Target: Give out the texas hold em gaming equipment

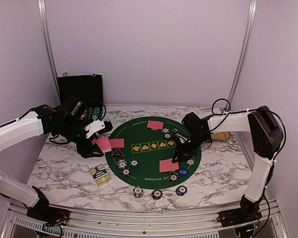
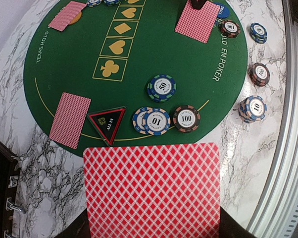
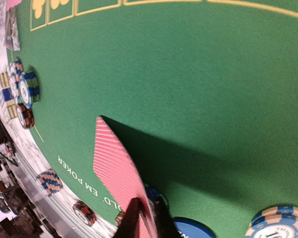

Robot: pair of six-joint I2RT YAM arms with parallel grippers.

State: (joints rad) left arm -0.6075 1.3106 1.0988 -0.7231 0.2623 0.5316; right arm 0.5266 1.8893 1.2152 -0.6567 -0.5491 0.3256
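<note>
Step in hand: dealing cards.
Left jaws clamped on deck of red-backed playing cards, just beside left rim of round green felt mat.
Right jaws pinch red-backed card, tilted, one corner apparently touching mat's near-right part.
Next, likely: lay flat, release.

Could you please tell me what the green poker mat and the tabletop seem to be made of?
Green poker mat: probably felt or similar cloth, matte, no glare, printed yellow markings. Tabletop: smooth white surface with grey veins, marble or marble-print laminate; cannot tell which.
</note>
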